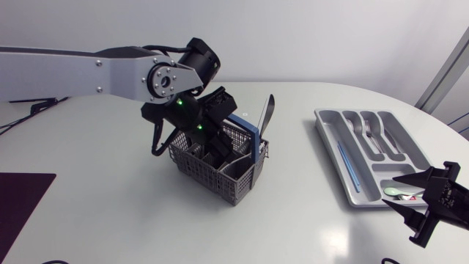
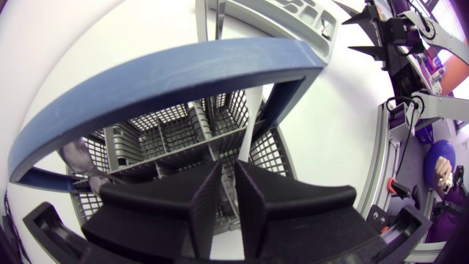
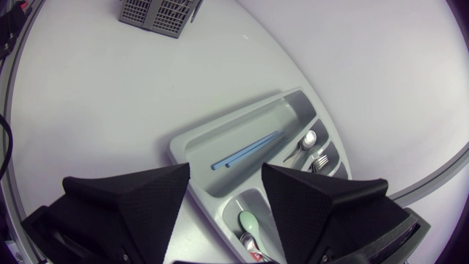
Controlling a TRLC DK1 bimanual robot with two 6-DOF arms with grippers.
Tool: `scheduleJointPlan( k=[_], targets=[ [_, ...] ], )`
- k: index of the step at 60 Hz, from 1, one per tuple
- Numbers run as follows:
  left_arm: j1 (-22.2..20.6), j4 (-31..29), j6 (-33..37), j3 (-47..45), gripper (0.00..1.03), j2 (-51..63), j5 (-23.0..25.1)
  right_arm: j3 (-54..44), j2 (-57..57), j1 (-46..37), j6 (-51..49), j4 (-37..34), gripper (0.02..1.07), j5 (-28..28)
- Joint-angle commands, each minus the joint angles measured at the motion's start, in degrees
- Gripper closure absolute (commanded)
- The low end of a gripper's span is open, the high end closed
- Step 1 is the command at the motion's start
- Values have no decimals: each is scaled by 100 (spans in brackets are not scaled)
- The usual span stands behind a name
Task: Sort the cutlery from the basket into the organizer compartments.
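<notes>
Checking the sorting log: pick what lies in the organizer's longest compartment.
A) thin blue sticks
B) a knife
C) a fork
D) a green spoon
A: thin blue sticks lie alone in the long compartment of the organizer; the green spoon sits in a different one.

White table (image 1: 110, 213), basket (image 1: 236, 185), organizer (image 1: 321, 122), dark mat (image 1: 20, 199)

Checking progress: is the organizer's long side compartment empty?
No, blue sticks lie in that long compartment of the organizer.

basket (image 1: 236, 183): table (image 1: 110, 220) centre, left gripper (image 2: 229, 192) inside
organizer (image 1: 327, 139): 3 o'clock of basket
right gripper (image 3: 226, 172): 4 o'clock of organizer
</notes>
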Motion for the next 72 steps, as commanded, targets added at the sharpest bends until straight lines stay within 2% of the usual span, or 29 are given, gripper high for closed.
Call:
scheduleJointPlan(
  k=[1,4,7,14,21,29,37,53,72],
  targets=[
    [5,-79,-73,21,88,-76,46,-129,-68,66,70,-30,35,-7],
    [-66,-79,41,-50,86,-120,46,-146,-76,66,70,-30,35,1],
    [-118,-79,85,-58,81,-137,37,-155,-76,75,61,-30,35,19],
    [-136,-79,252,-32,54,-137,37,-173,-76,84,61,-13,35,28],
    [-162,-79,454,-94,38,-137,-60,-190,-59,84,52,5,35,36],
    [-277,-43,779,-243,37,-199,-323,-199,-41,84,44,13,35,36],
    [-444,264,1096,-533,34,-339,-631,-208,-15,84,44,40,35,36],
    [-426,712,1597,-893,34,-506,-596,-225,3,84,35,75,35,36],
    [-417,1196,1676,-1113,35,-480,-596,-243,47,84,17,101,35,36]
  ],
)
